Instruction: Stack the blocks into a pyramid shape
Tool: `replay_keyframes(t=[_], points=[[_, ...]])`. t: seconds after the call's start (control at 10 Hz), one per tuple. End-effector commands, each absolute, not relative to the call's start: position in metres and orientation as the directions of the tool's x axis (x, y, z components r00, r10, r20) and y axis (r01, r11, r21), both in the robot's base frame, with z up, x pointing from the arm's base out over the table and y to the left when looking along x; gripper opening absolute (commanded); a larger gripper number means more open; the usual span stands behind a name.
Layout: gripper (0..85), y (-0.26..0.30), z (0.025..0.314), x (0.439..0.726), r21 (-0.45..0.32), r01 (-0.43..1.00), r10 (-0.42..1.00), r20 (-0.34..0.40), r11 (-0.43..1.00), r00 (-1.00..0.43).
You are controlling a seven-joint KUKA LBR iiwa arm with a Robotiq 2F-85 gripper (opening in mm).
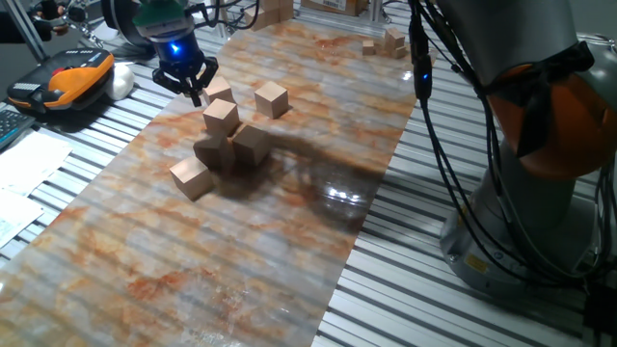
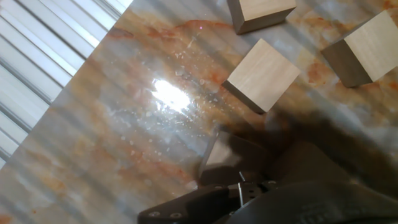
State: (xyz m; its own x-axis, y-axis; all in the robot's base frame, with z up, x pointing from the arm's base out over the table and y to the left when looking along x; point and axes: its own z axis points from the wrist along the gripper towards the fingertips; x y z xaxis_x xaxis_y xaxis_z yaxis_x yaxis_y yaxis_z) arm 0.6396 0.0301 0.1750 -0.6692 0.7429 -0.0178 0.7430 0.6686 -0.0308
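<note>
Your blocks [image 1: 228, 135] cluster left of centre in the fixed view, none raised, all loose; the gripper [image 1: 190, 85] hovers above-left, apparently empty, jaws shut, so next pick a loose block [image 1: 271, 98].

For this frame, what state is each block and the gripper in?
Gripper: jaws shut, empty.
Front shadowed block: on the table, supporting nothing.
Back shadowed block: on the table, supporting nothing.
Middle block: on the table, behind both shadowed blocks.
Rear block: loose, near gripper.
Far block: loose, apart.
Front block: loose, apart.
</note>
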Motion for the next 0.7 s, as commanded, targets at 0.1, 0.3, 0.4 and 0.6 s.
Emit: replay_keyframes(t=[0.1, 0.3, 0.4, 0.6], points=[[0.0, 0.0301, 0.1749, 0.6396, -0.037, 0.734, 0.734, -0.013, 0.678, -0.679], [0.0, 0.0301, 0.1749, 0.6396, -0.04, 0.721, 0.722, -0.011, 0.691, -0.692], [0.0, 0.0301, 0.1749, 0.6396, -0.037, 0.712, 0.712, -0.008, 0.701, -0.702], [0.0, 0.0301, 0.1749, 0.6396, -0.011, 0.683, 0.684, 0.004, 0.73, -0.73]])
